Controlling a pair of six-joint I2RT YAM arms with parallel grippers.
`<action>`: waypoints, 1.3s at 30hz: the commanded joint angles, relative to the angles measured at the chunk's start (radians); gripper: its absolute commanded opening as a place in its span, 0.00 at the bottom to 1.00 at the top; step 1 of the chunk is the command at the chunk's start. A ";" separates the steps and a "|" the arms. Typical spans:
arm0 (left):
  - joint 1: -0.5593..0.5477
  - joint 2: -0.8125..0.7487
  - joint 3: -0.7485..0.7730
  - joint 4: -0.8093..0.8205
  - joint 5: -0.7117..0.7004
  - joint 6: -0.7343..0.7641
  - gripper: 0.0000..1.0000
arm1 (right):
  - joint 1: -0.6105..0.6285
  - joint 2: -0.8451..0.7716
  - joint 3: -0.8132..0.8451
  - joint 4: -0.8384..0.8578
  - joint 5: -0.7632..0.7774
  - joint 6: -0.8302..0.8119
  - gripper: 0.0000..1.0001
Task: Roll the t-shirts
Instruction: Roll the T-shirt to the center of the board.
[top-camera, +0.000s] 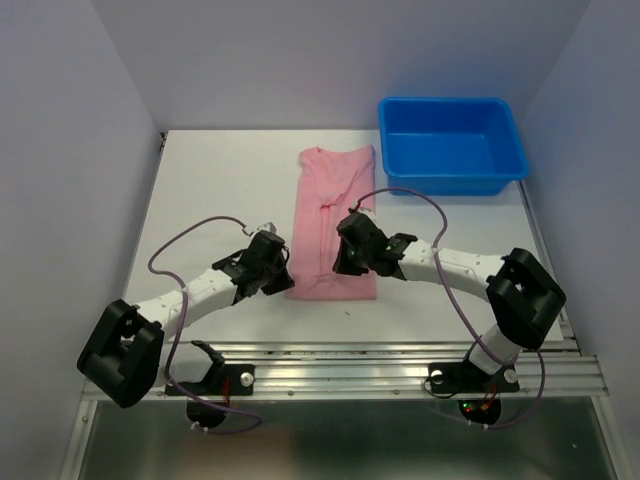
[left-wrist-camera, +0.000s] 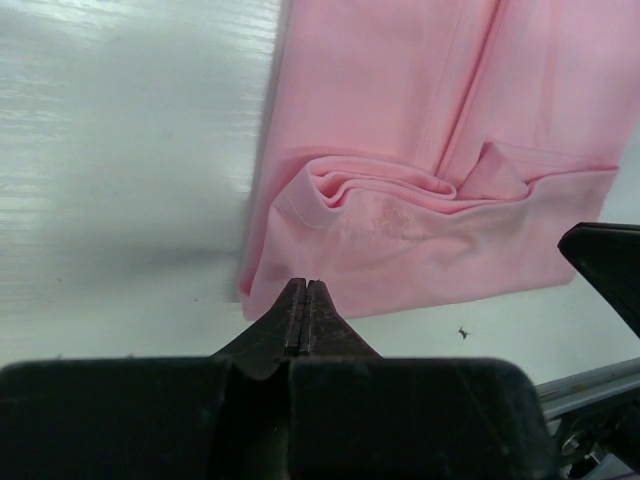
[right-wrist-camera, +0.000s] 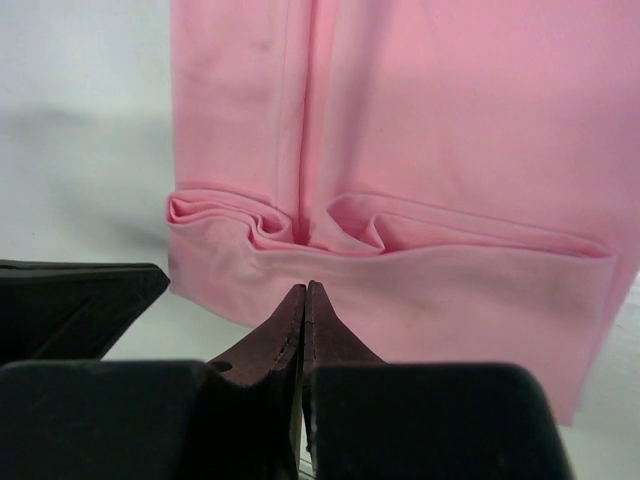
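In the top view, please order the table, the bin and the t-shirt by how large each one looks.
1. table: clearly the largest.
2. bin and t-shirt: they cover about the same area in this view, too close to rank.

Lab robot cell, not a home or a shop. What shows it:
- Bare white bench (top-camera: 220, 190) boxed in by plain pale walls (top-camera: 60, 150) on three sides, like a test enclosure.
- Aluminium rail (top-camera: 340, 372) runs along the near edge, with the left arm (top-camera: 190, 295) and right arm (top-camera: 470, 270) bolted to it.
- Purple cables (top-camera: 175, 245) loop loose off both arms.
- Small lit dots (top-camera: 468, 407) at the right base are probably status lights, but they're too small to be sure.
- Props on the bench are a blue plastic bin (top-camera: 450, 140) and a pink t-shirt (top-camera: 333, 215).
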 joint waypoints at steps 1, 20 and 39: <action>-0.001 0.032 0.046 -0.067 -0.066 -0.023 0.00 | 0.012 0.085 0.047 0.028 0.024 -0.006 0.03; -0.003 -0.006 0.075 -0.146 -0.132 -0.002 0.56 | -0.010 -0.018 0.105 -0.064 0.240 -0.072 0.48; -0.003 -0.086 -0.021 -0.043 -0.043 -0.032 0.84 | -0.080 -0.409 -0.410 -0.027 0.055 0.227 0.86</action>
